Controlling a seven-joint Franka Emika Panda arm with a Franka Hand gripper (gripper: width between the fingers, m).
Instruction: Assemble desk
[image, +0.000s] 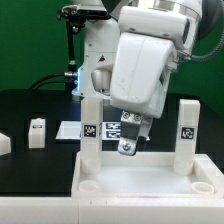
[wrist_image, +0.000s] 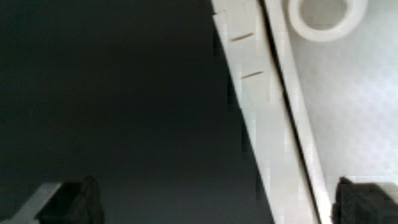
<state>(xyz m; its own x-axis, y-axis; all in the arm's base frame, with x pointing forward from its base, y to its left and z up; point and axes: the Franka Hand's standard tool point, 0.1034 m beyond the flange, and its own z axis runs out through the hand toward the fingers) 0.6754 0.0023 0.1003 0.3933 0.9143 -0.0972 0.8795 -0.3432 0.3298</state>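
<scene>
Hovering above the desk top, gripper holds jaws wide and empty, the top's long edge running between them

Two legs on desk top rear corners, third leg off ext. view's left

**Exterior view.** A camera off the arm, set low and facing the arm across the black table at middling range. The desk top lies nearest the lens, below and in front of the gripper.

**Wrist view.** A camera looking steeply down past both fingertips, very near the surface under the hand.

**Shared ground.** A strip of the desk top's rim, beneath the gripper.
</scene>
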